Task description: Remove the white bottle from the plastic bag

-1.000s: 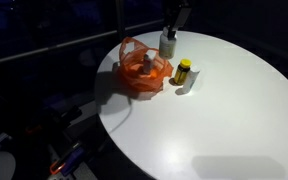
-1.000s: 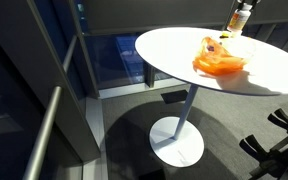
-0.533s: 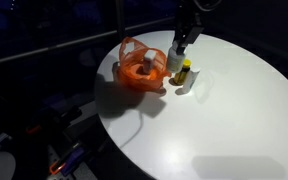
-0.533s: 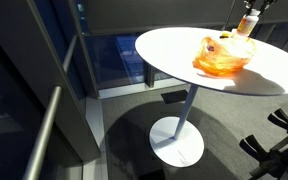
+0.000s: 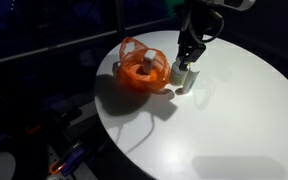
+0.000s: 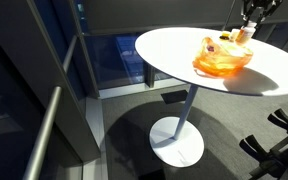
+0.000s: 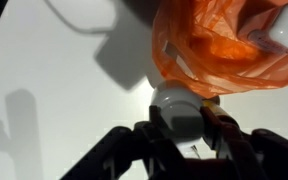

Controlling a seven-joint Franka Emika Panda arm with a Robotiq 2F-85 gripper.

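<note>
Step in hand: set-down and release, by my read. The hand (image 5: 188, 58) is closed on the white bottle (image 5: 182, 75), fingers either side of it just under the cap. The wrist view shows this best: the white bottle (image 7: 179, 106) is clamped between the two dark fingers (image 7: 144, 140).

Bottle location: outside the plastic bag (image 5: 142, 76), upright, just beside the bag's rim on the side away from the desk edge, low over the desk (image 5: 229, 120). Its base looks to be at or just above the desk; the hand doesn't block that spot. In the wrist view the orange plastic bag (image 7: 229, 55) bulges right up to the bottle and may brush it.

A second white object (image 5: 144, 66) sits inside the bag, also seen at the top corner of the wrist view (image 7: 287, 32). It looks like another container; too blurry to be sure.

In the other exterior view the hand (image 6: 249, 24) is at the far rim of the desk (image 6: 174, 48), behind the bag (image 6: 222, 58). Little detail there.

Progress: the removal looks essentially done.

Next move calls for:
- lowering until the base is flat on the desk, if it isn't already
- opening the fingers
- lifting straight up, so the bottle doesn't tip and the bag film doesn't snag
</note>
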